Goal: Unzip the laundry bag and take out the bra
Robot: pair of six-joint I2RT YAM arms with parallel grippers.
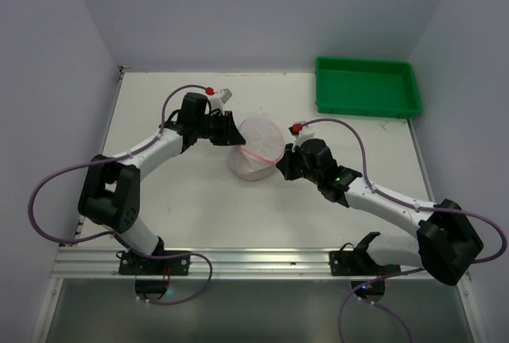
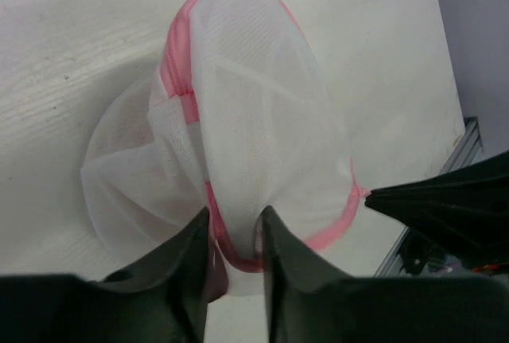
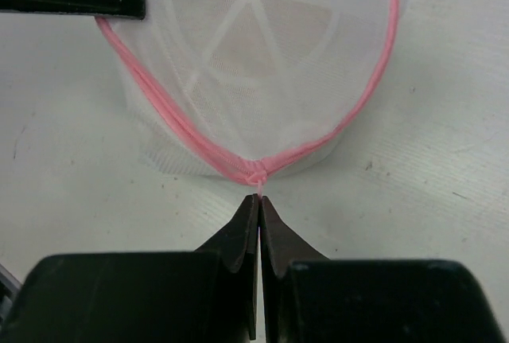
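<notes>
Closest to the right wrist lens: right gripper (image 3: 259, 200), fingers pressed flat together on a tiny pink tab (image 3: 258, 177) at the rim of the bag (image 3: 270, 56). From that tab, pink trim (image 3: 171, 128) running up both sides of the round white mesh. Bra (image 3: 238, 56) seen only as a faint beige shade through the mesh, inside the bag; shape not clear.

Close under the left wrist lens: left gripper (image 2: 236, 228), dark fingers (image 2: 191, 255) slightly open around a fold of mesh and trim at the opposite rim. One round half tilted up on edge, the other lower, down on the table (image 2: 64, 40). Tip of the right gripper (image 2: 429, 200) touching the trim at the far side.

From above: bag (image 1: 256, 148) at mid-table, held by the right gripper only, left gripper (image 1: 231, 132) at its upper left, right gripper (image 1: 282, 164) at its lower right. Green tray (image 1: 366, 87) at the far right corner, well apart from the bag. Zip open or closed: cannot tell.
</notes>
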